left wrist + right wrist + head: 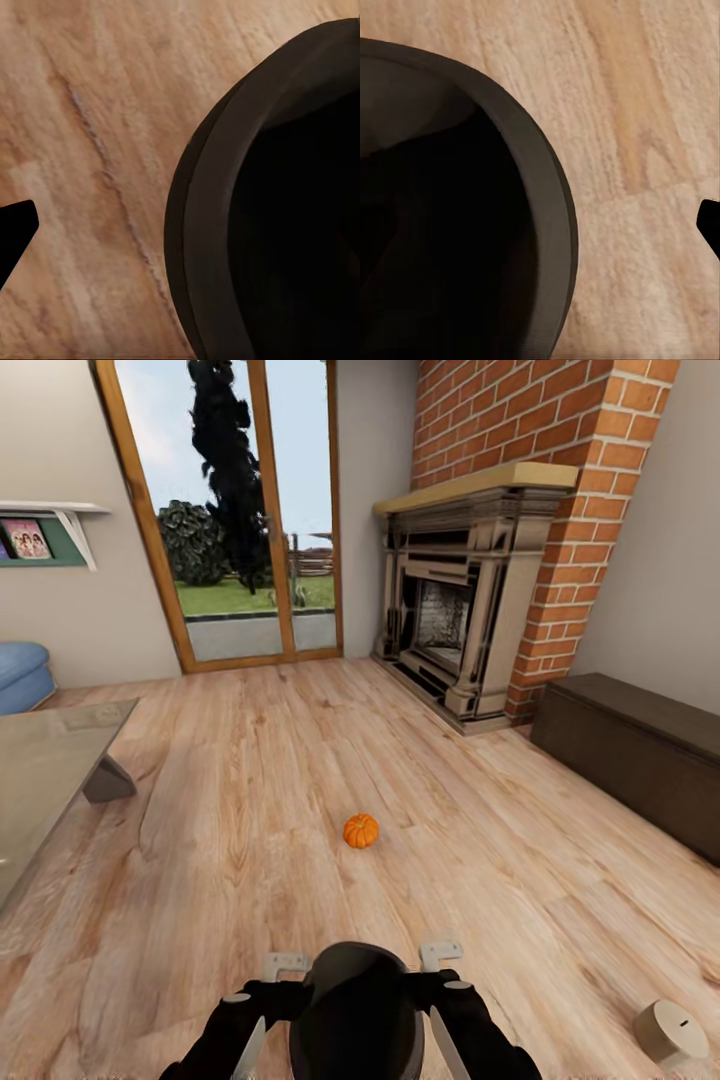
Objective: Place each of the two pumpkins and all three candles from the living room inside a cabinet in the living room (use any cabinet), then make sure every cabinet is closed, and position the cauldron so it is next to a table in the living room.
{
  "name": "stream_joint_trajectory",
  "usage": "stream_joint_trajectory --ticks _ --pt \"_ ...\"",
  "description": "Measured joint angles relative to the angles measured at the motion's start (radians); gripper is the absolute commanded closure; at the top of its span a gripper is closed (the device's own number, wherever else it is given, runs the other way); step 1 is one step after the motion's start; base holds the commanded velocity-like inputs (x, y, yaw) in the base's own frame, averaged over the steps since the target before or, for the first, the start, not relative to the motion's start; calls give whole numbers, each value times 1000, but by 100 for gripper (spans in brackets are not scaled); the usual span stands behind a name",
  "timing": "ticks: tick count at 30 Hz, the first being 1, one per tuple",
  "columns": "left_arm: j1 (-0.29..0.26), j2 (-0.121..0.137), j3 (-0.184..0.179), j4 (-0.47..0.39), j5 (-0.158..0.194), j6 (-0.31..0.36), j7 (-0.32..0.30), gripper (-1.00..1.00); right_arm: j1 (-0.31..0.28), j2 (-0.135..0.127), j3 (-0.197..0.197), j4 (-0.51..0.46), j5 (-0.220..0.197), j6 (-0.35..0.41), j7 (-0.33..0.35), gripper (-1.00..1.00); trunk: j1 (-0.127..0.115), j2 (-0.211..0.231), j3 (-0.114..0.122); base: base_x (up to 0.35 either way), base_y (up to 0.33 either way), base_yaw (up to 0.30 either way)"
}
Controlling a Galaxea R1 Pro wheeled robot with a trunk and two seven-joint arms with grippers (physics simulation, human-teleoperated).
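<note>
Cauldron (357, 1010) sits between both arms right up front, left claw (285, 966) and right claw (441, 954) wide open astride its rim. Risk: it's a friction hold, so a jolt could drop it. Pumpkin (361, 830) lies ahead on the floor (250, 810), candle (670, 1033) off right, cabinet (640, 750) by the wall.

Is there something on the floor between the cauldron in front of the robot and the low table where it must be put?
Nothing visible blocks the way. The cauldron sits between both arms, and the table is ahead to the left, with bare wooden floor between them. The pumpkin lies straight ahead and the candle to the right, both off that path.
</note>
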Motion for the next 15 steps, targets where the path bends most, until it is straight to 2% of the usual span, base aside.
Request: stream_joint_trajectory --ticks 4,15 --pt "0 -1 0 -24 0 32 1 -100 0 0 0 11 -1 -6 -1 -100 2 -1 -15 0 0 0" --pt "-1 -2 -1 -33 -2 38 2 -100 -13 -1 -3 55 -4 -16 -1 -100 7 -4 -58 0 0 0"
